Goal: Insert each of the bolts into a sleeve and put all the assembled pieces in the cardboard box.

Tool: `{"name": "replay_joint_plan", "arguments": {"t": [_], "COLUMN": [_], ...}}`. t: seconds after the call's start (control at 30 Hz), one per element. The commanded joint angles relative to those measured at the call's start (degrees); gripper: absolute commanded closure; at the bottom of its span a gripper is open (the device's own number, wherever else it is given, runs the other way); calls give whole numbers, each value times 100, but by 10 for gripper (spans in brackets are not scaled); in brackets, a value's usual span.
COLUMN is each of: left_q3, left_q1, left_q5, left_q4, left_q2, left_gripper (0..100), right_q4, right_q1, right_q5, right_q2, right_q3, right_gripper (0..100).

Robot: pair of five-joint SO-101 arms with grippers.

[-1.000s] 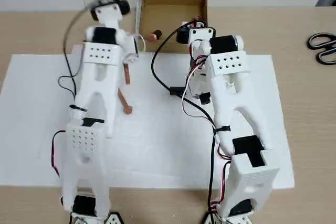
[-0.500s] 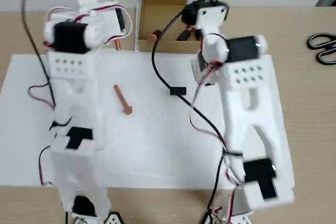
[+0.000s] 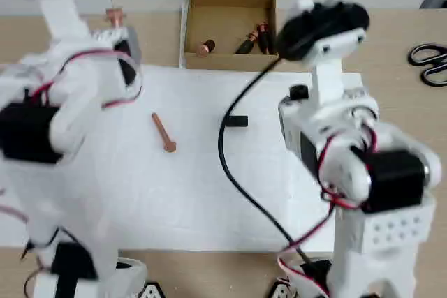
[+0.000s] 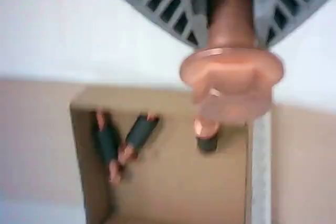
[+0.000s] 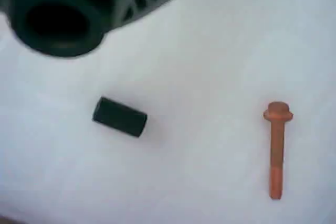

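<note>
My left gripper [image 4: 231, 19] is shut on a copper bolt [image 4: 231, 72], held high near the cardboard box [image 4: 173, 187]; in the high view that bolt [image 3: 114, 15] shows just left of the box [image 3: 230, 62]. Three bolt-and-sleeve pieces [image 4: 107, 142] lie inside the box. My right gripper [image 5: 71, 9] is shut on a black sleeve [image 5: 55, 24], raised above the white paper. A loose black sleeve [image 5: 119, 117] and a loose copper bolt [image 5: 276, 150] lie apart on the paper, the sleeve [image 3: 237, 121] to the right of the bolt [image 3: 162, 132].
White paper [image 3: 195, 193] covers the middle of the wooden table. Scissors [image 3: 429, 61] lie at the far right edge. Black cables [image 3: 237, 165] hang from the right arm across the paper.
Both arms have risen from near the box and swung up toward the camera. The left carried its bolt up with it; the right drew back from the box.
</note>
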Motion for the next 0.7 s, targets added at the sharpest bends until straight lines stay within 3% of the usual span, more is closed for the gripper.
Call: {"name": "replay_joint_plan", "arguments": {"t": [0.0,0.1,0.27,0.47,0.67], "left_q3": [840,1543,2967,4382,5666], "left_q1": [149,158,158,167,519], "left_q5": [-88,-88,-62,123,510], "left_q4": [62,-220,-976,-2136,-3103], "left_q2": [-1020,-1565,-2330,-3103,-3376], "left_gripper": [993,993,993,993,993], "right_q4": [-13,-497,-1684,-2835,-3952], "right_q1": [4,4,-251,-1077,-1156], "right_q5": [0,-88,-976,-976,-976], "right_q2": [-611,-1033,-1930,-3073,-3741], "right_q3": [431,1143,2620,4571,6189], "right_gripper": [995,995,995,995,995]}}
